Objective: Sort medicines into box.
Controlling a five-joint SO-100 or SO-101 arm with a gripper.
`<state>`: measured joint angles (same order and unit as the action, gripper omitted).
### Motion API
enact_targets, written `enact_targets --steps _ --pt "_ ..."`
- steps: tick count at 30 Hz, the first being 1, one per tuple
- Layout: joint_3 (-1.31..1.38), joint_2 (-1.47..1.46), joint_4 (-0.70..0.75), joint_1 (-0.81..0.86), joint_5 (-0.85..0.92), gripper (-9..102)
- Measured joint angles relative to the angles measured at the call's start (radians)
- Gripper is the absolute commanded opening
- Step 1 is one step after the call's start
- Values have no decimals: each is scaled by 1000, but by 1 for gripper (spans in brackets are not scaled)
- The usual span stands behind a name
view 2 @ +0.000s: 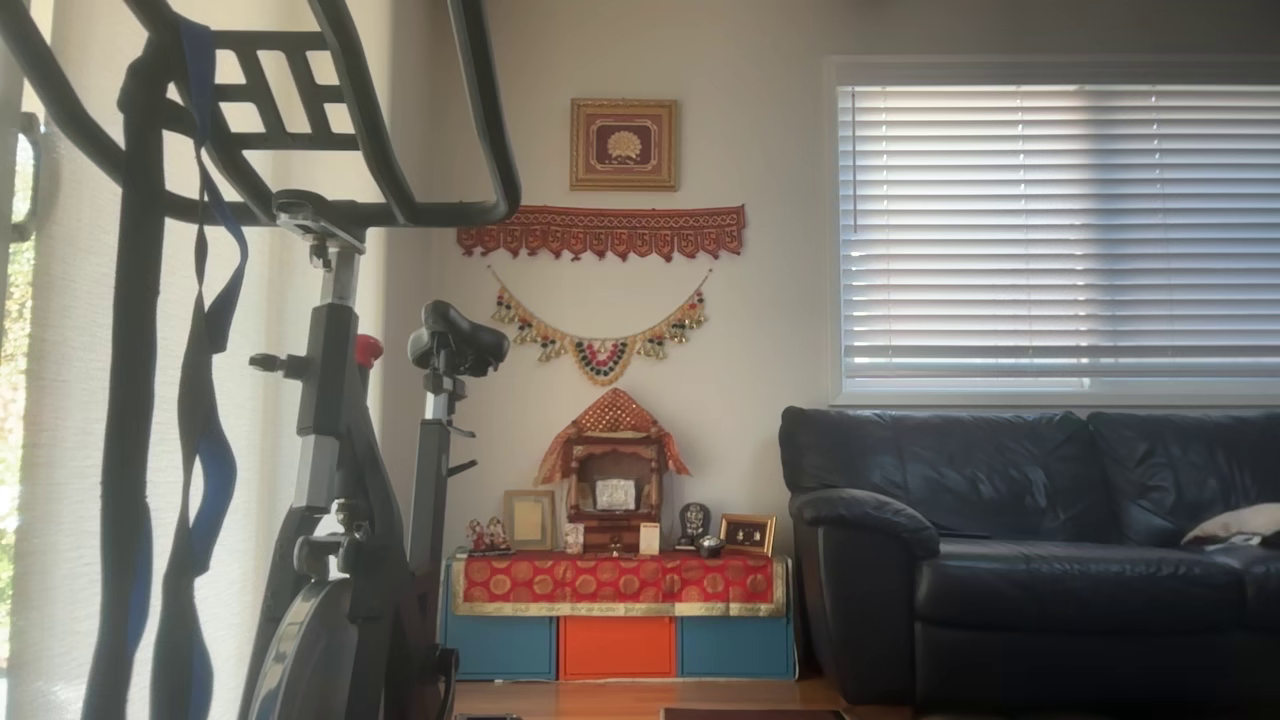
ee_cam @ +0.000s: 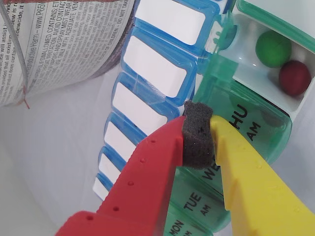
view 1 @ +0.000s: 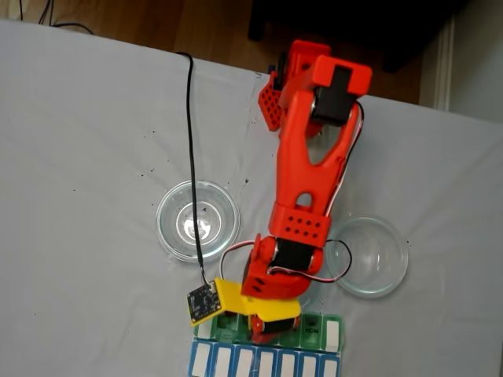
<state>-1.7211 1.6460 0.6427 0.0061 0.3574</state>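
Note:
In the wrist view my gripper is shut, with only the dark foam pad between its red finger and yellow finger. It hangs just over the box, above the shut green lids marked WED and THU. One compartment at the upper right is open and holds a green ball and a dark red ball. In the fixed view the arm reaches down the picture and the gripper covers the middle of the box at the bottom edge.
A row of blue-lidded compartments adjoins the box. Two clear glass dishes stand on the white cloth, one left of the arm and one right of it. A container with a printed label stands close by.

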Motion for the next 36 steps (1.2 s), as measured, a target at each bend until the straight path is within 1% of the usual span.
enact_targets --steps 3,7,13,36 --pt "31 -18 40 0 6 1" --pt "94 -54 155 -11 18 1" --pt "152 -74 262 -12 26 1" --pt "354 -216 469 -14 44 1"
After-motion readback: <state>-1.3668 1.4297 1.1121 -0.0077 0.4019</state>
